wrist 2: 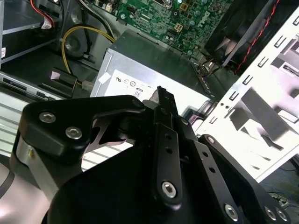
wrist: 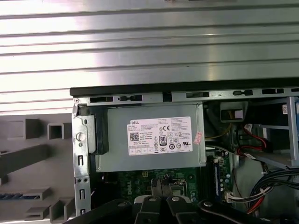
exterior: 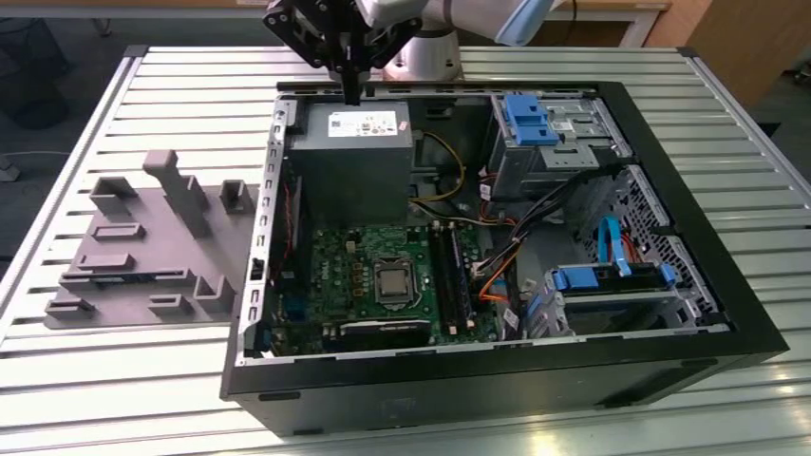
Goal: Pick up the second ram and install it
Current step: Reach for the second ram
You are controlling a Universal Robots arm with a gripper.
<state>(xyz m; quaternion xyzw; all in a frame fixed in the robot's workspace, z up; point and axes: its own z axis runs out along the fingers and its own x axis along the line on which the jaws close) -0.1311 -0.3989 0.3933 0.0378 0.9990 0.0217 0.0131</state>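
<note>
Exterior view: saw the gripper (exterior: 352,93) hanging over the far rim of the open computer case (exterior: 481,385), right above the gray power box (exterior: 348,142). Found its fingers (wrist 2: 166,135) pressed together in the second wrist view, with nothing held between them. Spotted the green motherboard (exterior: 361,252) next to the power box, with long black slots (exterior: 451,275) on it. Saw the second ram (exterior: 127,277) well apart from the gripper, sitting in a slot of the gray holder (exterior: 114,218) on the table (exterior: 190,95), off to the exterior view's left of the case.
</note>
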